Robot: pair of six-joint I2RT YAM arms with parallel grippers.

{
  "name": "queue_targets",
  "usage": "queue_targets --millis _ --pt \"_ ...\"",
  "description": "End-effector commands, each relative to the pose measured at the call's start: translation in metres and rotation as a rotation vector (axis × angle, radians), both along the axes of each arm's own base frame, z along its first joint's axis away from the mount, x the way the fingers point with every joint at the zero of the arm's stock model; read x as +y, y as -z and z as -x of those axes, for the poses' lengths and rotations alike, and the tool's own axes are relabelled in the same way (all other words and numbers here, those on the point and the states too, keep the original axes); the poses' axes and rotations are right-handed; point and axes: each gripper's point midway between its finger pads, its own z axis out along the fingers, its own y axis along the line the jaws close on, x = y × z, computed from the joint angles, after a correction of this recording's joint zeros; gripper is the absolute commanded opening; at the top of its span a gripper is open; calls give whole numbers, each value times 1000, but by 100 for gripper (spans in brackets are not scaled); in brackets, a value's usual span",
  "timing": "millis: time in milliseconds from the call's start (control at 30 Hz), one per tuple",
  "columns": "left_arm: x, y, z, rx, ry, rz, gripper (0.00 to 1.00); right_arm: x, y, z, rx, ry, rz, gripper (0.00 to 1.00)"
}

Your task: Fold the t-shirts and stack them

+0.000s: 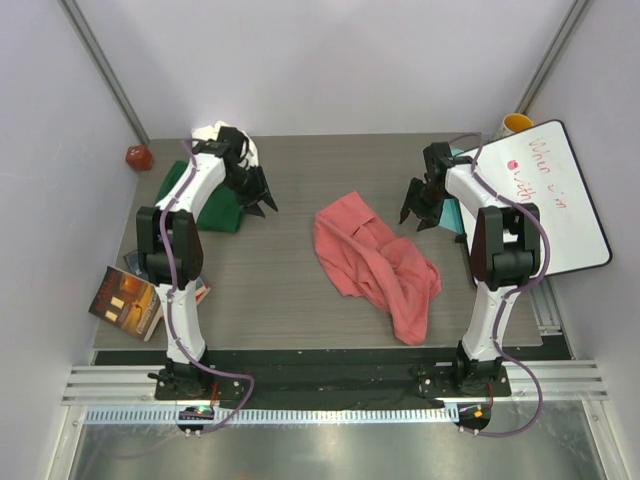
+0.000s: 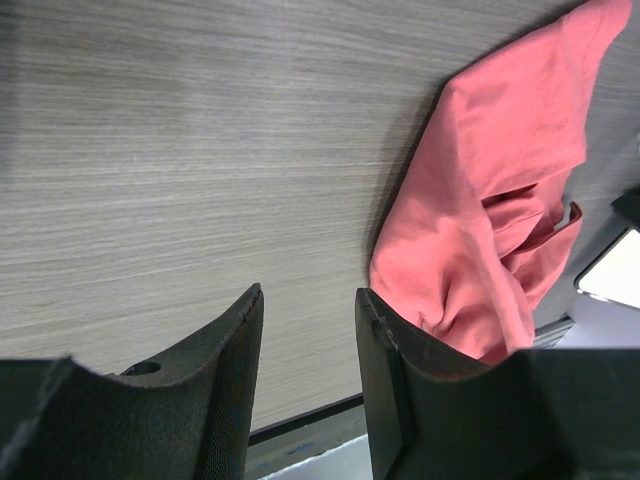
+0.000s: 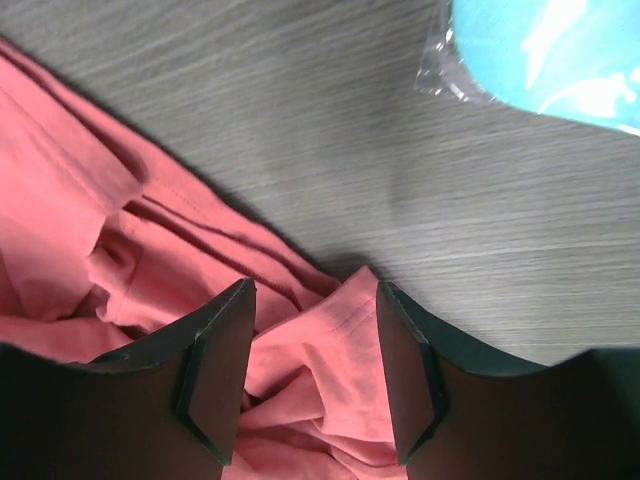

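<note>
At the near left corner of the table (image 1: 270, 290) lay some glossy books (image 1: 128, 300). Further in, about the middle, the salmon-pink t-shirt (image 1: 375, 262) lay crumpled and unfolded on the wood. The right gripper (image 3: 315, 290) hovered over its right-hand border with the jaws apart; the cloth lay below the fingers, not pinched between them. Just beside, a teal packet (image 3: 560, 45) in clear wrap rested on the table. The left gripper (image 2: 310, 295) hung over bare wood to the left of the pink shirt, its jaws parted and empty. At the far left lay the dark green t-shirt (image 1: 225, 213) in a compact bundle. Behind it was the cream-white t-shirt (image 1: 207, 132) — it seemed to touch the green one, but the left arm hid that place.
</note>
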Motion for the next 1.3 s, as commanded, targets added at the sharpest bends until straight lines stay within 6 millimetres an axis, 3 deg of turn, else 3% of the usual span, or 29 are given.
queue_targets --millis 0,533,733,833,1033,1267 --pt "-6 -14 -16 -36 -23 43 43 9 -22 10 -27 -44 -44 57" --pt "-5 -4 -17 -12 -25 33 42 10 14 44 108 -93 -60 59" --pt "-5 -3 -17 -11 -26 31 42 6 10 42 78 -83 -37 21" --pt "-5 -2 -17 -7 -26 34 42 6 8 41 73 -85 -37 8" --pt "-7 -1 -17 -6 -22 38 42 7 -6 36 30 -81 -44 1" --pt "-8 -2 -17 -9 -19 49 42 8 -30 25 -57 -87 -44 1"
